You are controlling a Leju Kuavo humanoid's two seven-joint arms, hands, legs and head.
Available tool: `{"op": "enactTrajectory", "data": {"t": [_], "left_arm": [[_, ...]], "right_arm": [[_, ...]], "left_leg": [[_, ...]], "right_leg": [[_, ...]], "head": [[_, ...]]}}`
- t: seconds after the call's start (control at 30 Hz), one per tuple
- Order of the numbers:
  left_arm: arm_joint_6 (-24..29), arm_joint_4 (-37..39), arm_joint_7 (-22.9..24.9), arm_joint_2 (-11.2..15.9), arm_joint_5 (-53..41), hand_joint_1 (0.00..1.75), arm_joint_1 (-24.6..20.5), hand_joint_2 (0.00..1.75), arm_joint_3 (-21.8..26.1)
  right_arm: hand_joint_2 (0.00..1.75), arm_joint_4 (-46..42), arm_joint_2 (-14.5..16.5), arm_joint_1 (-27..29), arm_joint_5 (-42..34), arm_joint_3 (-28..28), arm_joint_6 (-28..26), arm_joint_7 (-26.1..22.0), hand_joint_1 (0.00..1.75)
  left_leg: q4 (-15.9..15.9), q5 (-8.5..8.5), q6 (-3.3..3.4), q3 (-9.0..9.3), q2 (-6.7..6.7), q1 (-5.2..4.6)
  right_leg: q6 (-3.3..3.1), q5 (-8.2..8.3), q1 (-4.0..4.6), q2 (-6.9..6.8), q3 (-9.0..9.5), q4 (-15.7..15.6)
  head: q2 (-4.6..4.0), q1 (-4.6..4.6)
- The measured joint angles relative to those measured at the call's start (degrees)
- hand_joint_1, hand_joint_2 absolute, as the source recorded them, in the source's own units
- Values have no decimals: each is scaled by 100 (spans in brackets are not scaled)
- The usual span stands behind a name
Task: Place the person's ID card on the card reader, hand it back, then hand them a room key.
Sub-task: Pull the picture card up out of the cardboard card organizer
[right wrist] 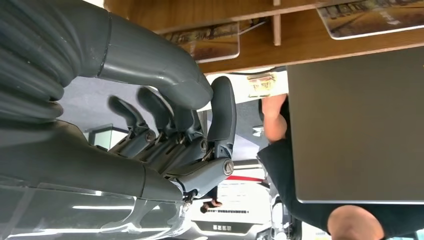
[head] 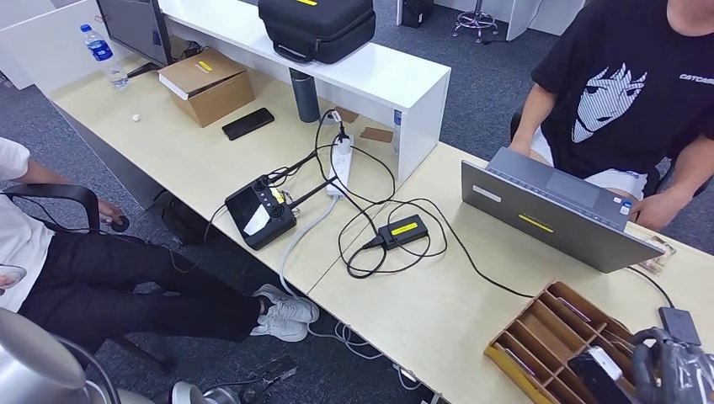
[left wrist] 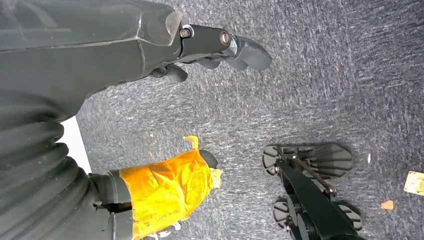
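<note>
Nearby, right hand [right wrist: 170, 135] beside laptop [right wrist: 357, 130]

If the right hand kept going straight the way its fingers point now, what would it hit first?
Probably the back of the open grey laptop. In the right wrist view the right hand, holding nothing, points past the wooden card tray toward it, though depth is hard to judge.

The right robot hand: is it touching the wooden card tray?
Apart. In the right wrist view the right robot hand is empty, fingers curled, with open space between them and the wooden card tray.
</note>
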Motion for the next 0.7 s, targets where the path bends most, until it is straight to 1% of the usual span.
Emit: {"op": "enactTrajectory", "data": {"t": [0.2,0.23,0.33,0.37,0.5,0.7], "left_arm": [[0,0,0,0,12,0,12,175,1],[0,0,0,0,13,0,16,175,1],[0,0,0,0,14,0,27,175,1],[-1,0,-1,0,14,0,30,175,1],[-4,0,-6,0,-3,0,44,175,1],[1,0,-10,-2,-39,0,52,175,1]], "right_arm": [[175,2,-21,94,-62,-50,-22,-25,157],[175,2,-24,101,-61,-51,-25,-25,137],[175,1,-32,116,-61,-54,-49,-28,21],[175,-2,-33,124,-63,-62,-78,-33,0],[175,-142,-34,254,-100,-211,-425,-74,0],[175,-789,-34,531,-173,-604,-1011,-194,0]], "left_leg": [[0,0,0,0,1,0],[0,0,0,1,2,0],[0,1,0,2,2,0],[0,1,0,2,2,0],[1,1,1,1,-1,0],[1,0,0,-1,0,0]], "right_leg": [[0,1,0,0,1,-1],[0,2,0,0,1,-1],[0,3,0,1,1,0],[0,3,0,1,1,0],[0,3,0,0,1,0],[0,2,0,0,-1,0]], "head": [[0,0],[0,0],[0,0],[0,0],[0,1],[0,0]]}}
